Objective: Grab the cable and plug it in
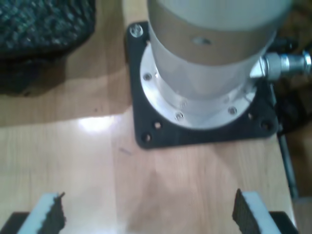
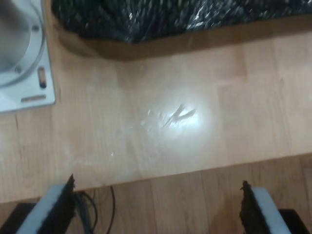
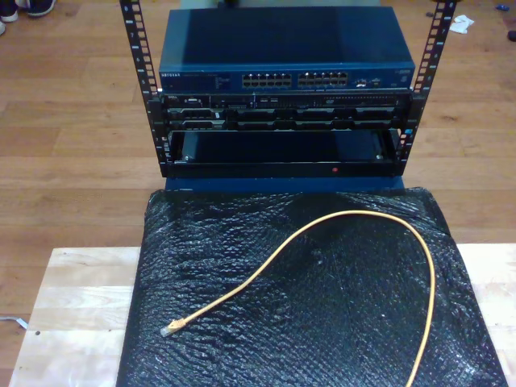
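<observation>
Wooden flooring ran behind your light wood worktop point(image 3: 72, 298), where the cable point(image 3: 175, 327) lay loose in an arc on a black bubble-wrap mat point(image 3: 322, 322), its clear plug point(image 3: 168, 330) toward the exterior view's left, free to grab. Beyond stood the rack's network switch point(image 3: 286, 60), ports facing you. Your first claw point(image 1: 146, 214) and second claw point(image 2: 158, 209) gaped wide, empty, above bare wood.

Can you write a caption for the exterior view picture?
Yellow cable curls across black mat below a network switch.

Cable point(image 3: 175, 327) far end cut off at exterior view's bottom edge, switch ports point(image 3: 297, 81) perhaps too small to count
</observation>
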You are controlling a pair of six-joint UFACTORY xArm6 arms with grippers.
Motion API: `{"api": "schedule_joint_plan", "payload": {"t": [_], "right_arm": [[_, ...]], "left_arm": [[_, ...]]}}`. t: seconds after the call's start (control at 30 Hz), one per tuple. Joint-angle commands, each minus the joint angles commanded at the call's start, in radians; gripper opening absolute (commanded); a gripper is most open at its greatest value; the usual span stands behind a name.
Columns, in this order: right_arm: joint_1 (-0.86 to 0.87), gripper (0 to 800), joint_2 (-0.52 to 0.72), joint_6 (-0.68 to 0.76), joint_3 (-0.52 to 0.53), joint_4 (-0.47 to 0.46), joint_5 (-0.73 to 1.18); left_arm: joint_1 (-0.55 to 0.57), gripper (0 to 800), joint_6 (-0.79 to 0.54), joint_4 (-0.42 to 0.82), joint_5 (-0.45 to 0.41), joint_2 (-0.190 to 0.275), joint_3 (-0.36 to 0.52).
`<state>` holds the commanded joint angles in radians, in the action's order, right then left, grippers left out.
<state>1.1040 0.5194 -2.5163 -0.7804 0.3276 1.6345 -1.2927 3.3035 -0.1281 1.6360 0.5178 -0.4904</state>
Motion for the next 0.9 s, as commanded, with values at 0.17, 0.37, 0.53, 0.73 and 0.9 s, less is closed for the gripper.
{"api": "schedule_joint_plan", "payload": {"t": [0.17, 0.37, 0.53, 0.73, 0.9], "right_arm": [[-0.037, 798, -0.034, 0.086, -0.077, 0.081, 0.086], [-0.126, 798, -0.072, 0.189, -0.169, 0.146, 0.169], [-0.198, 798, -0.074, 0.259, -0.207, 0.199, 0.193], [-0.281, 798, -0.084, 0.342, -0.245, 0.276, 0.190], [-0.361, 797, -0.120, 0.416, -0.310, 0.293, 0.189]], "left_arm": [[0.054, 800, 0.080, -0.055, 0.031, 0.003, -0.012], [0.092, 800, 0.132, -0.083, 0.037, 0.017, -0.012], [0.098, 800, 0.147, -0.109, 0.037, 0.017, -0.012], [0.137, 800, 0.178, -0.112, 0.037, 0.018, -0.015], [0.201, 800, 0.264, -0.114, 0.038, 0.018, -0.035]]}}
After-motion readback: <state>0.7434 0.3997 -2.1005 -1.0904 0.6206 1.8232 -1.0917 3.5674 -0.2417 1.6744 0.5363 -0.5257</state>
